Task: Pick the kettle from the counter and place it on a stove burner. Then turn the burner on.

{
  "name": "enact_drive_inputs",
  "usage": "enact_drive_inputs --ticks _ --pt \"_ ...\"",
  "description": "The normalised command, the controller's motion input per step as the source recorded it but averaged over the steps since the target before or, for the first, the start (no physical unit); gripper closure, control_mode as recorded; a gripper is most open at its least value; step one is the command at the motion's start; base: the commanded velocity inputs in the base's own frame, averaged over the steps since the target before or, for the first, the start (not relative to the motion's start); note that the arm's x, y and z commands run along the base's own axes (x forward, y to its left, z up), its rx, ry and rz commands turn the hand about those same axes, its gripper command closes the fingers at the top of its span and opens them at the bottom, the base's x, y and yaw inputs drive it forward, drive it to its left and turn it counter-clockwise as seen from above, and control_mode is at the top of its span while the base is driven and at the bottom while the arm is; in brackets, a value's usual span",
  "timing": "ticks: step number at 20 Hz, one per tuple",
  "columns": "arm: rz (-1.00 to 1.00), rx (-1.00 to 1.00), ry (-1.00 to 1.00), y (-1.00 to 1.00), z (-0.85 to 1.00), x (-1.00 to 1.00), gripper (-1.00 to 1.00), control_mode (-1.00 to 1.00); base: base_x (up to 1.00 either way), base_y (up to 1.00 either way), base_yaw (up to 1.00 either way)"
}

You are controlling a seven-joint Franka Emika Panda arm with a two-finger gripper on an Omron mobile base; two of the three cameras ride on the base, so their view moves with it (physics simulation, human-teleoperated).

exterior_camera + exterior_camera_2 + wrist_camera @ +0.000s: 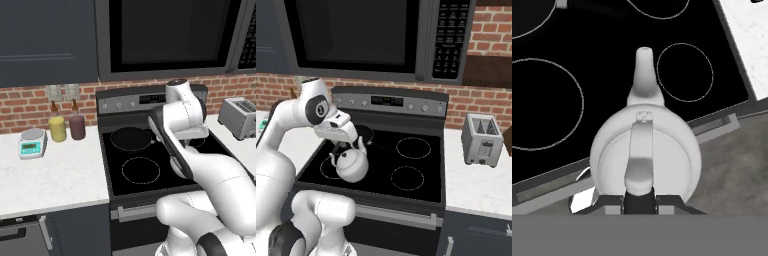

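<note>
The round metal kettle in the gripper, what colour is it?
Silver-grey kettle, clearest in the right base view.

A squat silver-grey metal kettle [351, 166] shines pale at lower left of the right base view, over a glossy black glass cooktop [426, 167] marked with thin white rings. At right, a boxy silver toaster [482, 139] stands on white, faintly speckled counter [476, 185]; behind runs red-brown brick wall [468, 105].
</note>
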Motion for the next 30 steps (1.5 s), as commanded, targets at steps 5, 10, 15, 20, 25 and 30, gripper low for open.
enact_drive_inputs --ticks 5,10,15,20,25,30 --pt "0.09 0.00 0.01 -0.47 0.00 0.17 1.00 -1.00 0.00 0.00 0.00" --pt "0.06 0.00 0.00 -0.40 0.00 0.18 1.00 -1.00 0.00 0.00 0.00" --pt "0.04 0.00 0.00 -0.34 0.00 0.28 1.00 -1.00 0.00 0.00 0.00" --pt "0.04 0.00 0.00 -0.25 0.00 0.34 1.00 -1.00 0.00 0.00 0.00" --pt "0.06 0.00 0.00 -0.27 0.00 0.12 1.00 -1.00 0.00 0.00 0.00" --pt "0.06 0.00 0.01 -0.32 -0.07 0.24 1.00 -1.00 0.00 0.00 0.00"
